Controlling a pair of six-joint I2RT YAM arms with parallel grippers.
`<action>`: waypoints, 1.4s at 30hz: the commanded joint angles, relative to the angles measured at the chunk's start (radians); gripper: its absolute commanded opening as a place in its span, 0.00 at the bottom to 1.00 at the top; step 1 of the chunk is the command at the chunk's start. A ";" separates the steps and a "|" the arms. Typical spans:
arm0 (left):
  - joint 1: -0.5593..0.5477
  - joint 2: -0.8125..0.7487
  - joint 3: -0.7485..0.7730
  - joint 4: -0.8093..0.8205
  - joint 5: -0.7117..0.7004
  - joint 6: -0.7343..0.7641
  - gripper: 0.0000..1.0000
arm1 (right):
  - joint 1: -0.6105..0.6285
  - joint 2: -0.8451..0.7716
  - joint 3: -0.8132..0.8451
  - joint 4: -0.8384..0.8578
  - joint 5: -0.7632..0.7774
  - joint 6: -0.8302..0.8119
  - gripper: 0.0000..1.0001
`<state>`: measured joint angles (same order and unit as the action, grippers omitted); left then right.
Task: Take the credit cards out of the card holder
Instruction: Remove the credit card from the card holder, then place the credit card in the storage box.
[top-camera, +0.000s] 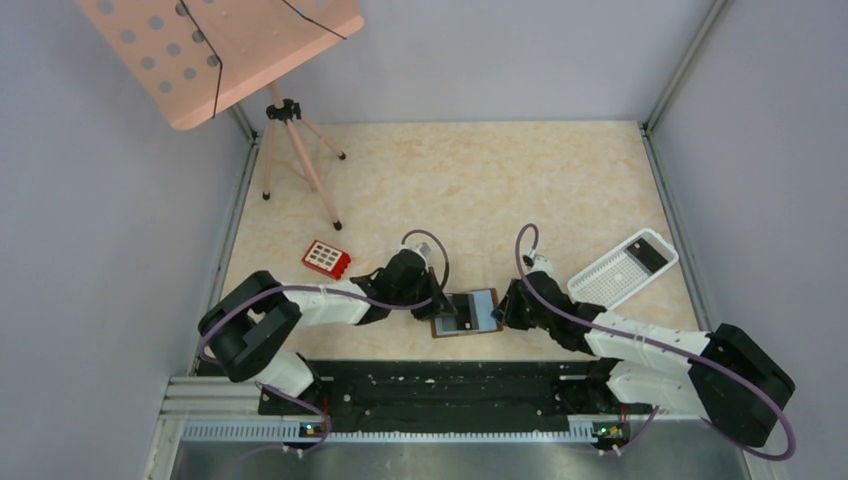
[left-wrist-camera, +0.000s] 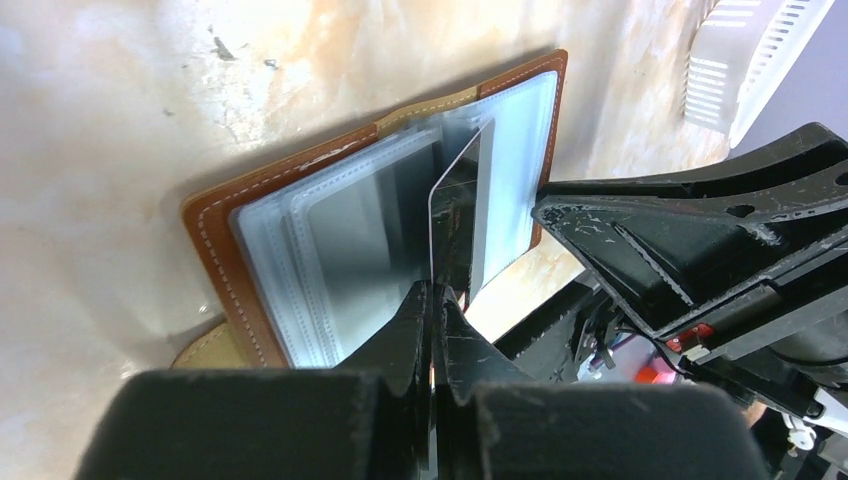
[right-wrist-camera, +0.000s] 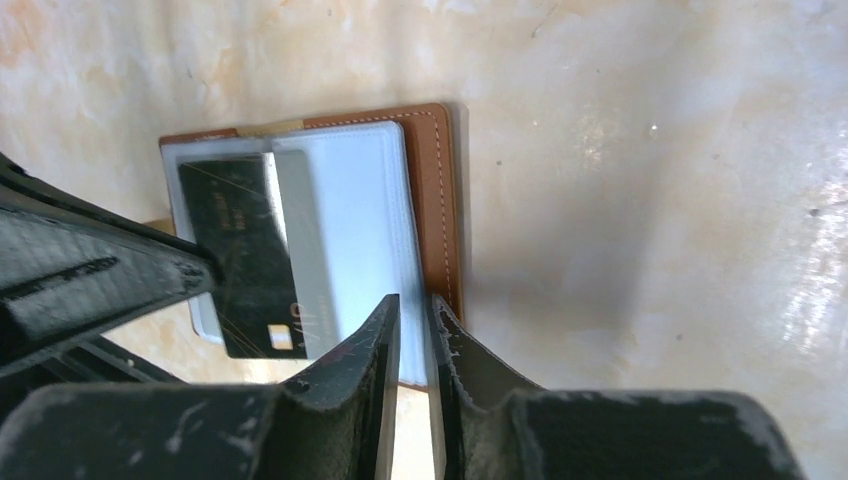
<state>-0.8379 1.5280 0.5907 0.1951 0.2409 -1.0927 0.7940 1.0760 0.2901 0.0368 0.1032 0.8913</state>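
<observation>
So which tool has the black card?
The left tool, shut on the black card's lower edge; the right tool sits at the card holder's brown edge, clear of that card.

Pale grey walls (top-camera: 500, 60) around a beige marbled tabletop (top-camera: 480, 180), pink perforated stand (top-camera: 215, 50) back left

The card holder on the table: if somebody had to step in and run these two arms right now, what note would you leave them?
Left pincer: shut on the edge of a dark card, which is tilted up from the clear sleeves and seems partly out.
Right pincer: fingers nearly together at the right edge of the card holder; I cannot tell whether it grips.
Card holder: lying open on the table between the two arms.
Done: holder open, one card gripped.
Left: pull that card free, set it down, then check the other sleeves for more cards.
</observation>
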 joint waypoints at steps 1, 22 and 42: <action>0.012 -0.071 -0.018 -0.060 -0.041 0.053 0.00 | -0.018 -0.053 0.062 -0.089 -0.014 -0.082 0.17; 0.028 -0.328 -0.058 -0.151 -0.015 0.278 0.00 | -0.114 -0.246 0.251 -0.223 -0.268 -0.361 0.35; 0.028 -0.464 -0.059 -0.101 0.397 0.489 0.00 | -0.124 -0.062 0.391 -0.189 -0.752 -0.603 0.49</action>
<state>-0.8127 1.1027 0.5327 0.0437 0.5671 -0.6292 0.6838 1.0035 0.6434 -0.2249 -0.5289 0.3264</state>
